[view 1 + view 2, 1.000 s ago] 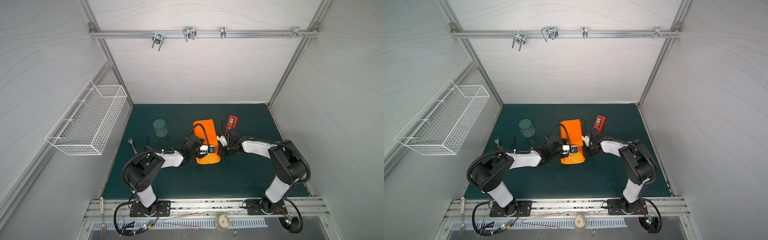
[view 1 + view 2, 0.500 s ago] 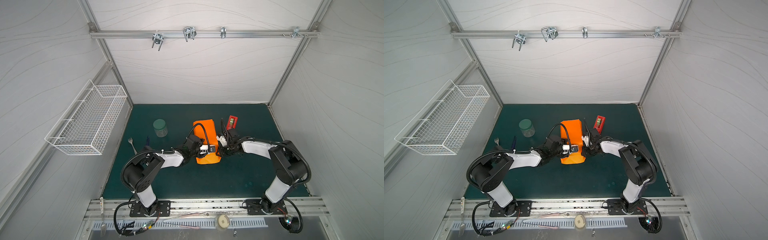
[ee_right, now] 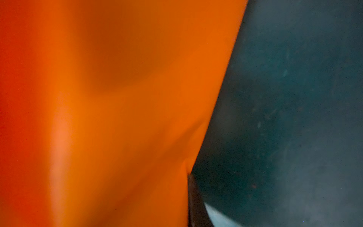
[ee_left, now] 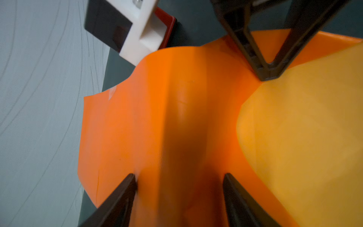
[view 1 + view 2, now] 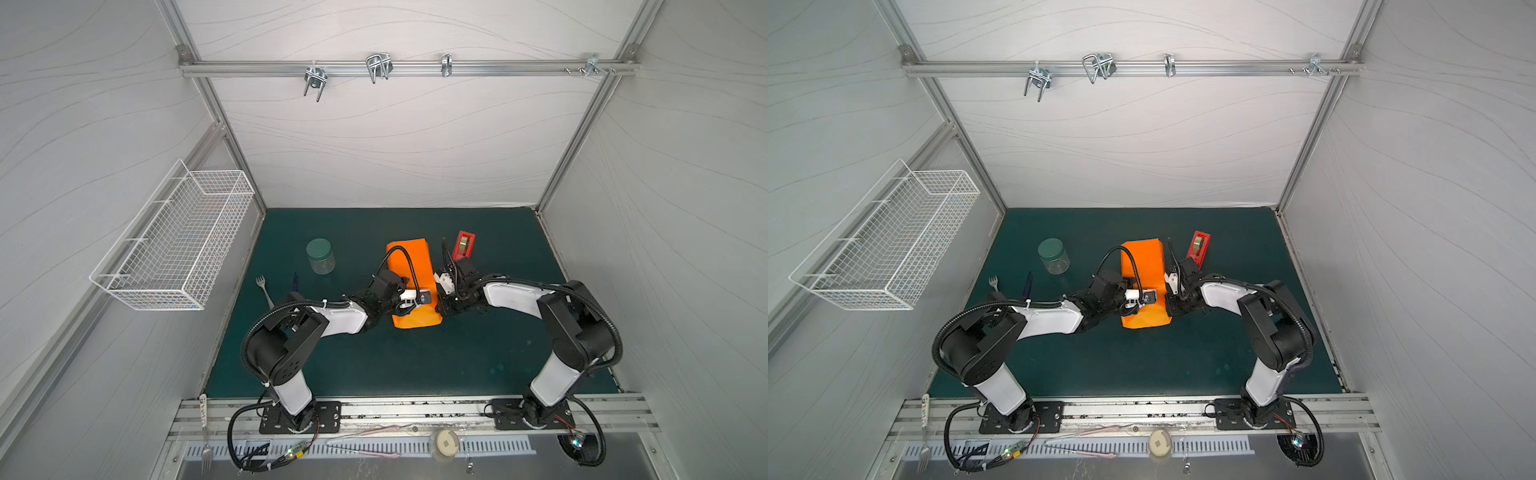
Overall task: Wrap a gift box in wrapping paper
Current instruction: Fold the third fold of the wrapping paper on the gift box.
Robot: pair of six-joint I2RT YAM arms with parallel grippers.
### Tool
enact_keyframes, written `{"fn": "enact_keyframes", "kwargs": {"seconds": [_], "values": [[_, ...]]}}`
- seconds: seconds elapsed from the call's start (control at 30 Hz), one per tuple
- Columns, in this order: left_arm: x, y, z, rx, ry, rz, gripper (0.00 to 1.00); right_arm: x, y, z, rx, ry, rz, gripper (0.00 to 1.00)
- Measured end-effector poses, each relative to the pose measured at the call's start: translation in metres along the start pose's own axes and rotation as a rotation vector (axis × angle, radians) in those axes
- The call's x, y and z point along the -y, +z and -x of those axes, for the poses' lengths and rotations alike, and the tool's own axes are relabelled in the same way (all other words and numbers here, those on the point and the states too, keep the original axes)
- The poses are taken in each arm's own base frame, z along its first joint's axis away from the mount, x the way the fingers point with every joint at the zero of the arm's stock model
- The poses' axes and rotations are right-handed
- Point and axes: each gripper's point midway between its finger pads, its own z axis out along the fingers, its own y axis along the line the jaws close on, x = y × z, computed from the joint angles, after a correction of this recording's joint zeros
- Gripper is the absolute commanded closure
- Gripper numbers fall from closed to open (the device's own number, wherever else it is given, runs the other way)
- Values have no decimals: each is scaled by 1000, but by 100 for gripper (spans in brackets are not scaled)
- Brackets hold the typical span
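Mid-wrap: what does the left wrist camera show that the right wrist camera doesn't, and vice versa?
Only the left wrist view: the left gripper, jaws apart astride a ridge of the wrapping paper; the right gripper shut, pinching the paper; a corner of the red tape dispenser; the enclosure wall. Only the right wrist view: a close look at the wrinkle where the paper meets one of the right gripper's fingers. Both: the wrapping paper and the green mat. Neither shows the gift box plainly.
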Motion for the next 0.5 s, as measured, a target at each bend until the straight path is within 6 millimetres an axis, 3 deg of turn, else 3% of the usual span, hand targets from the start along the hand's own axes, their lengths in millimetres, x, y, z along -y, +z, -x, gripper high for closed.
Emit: {"fn": "enact_keyframes", "kwargs": {"seconds": [0.17,0.5], "values": [[4,-12,-2,-39,-85,-46,19,0,0,0,0,0,1,94],[2,-50,-7,-190,-404,-116,17,3,-1,1,3,9,2,94]]}}
